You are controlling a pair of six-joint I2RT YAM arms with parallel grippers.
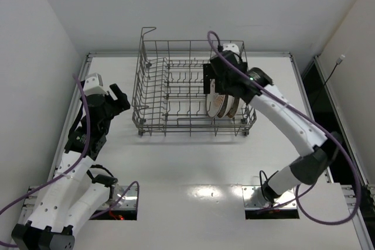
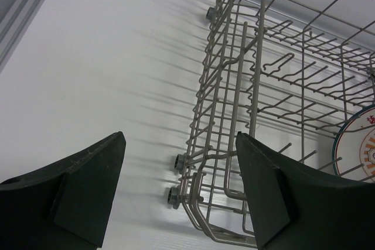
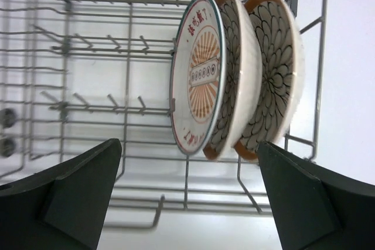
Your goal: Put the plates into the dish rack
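Now all three plates stand on edge between the tines at the right end of the dish rack [image 1: 176, 122], packed face to face: the white plate with the orange centre design [image 3: 198, 74], then the lattice-patterned plate [image 3: 233, 68], then the brown-rimmed petal plate [image 3: 274, 68] nearest the rack's end wall. The right gripper [image 3: 188, 144] hovers close over them, jaws spread wide and empty. The left gripper [image 2: 180, 137] hangs over the white table [image 1: 193, 168] beside the rack's left end, equally wide, gripping nothing.
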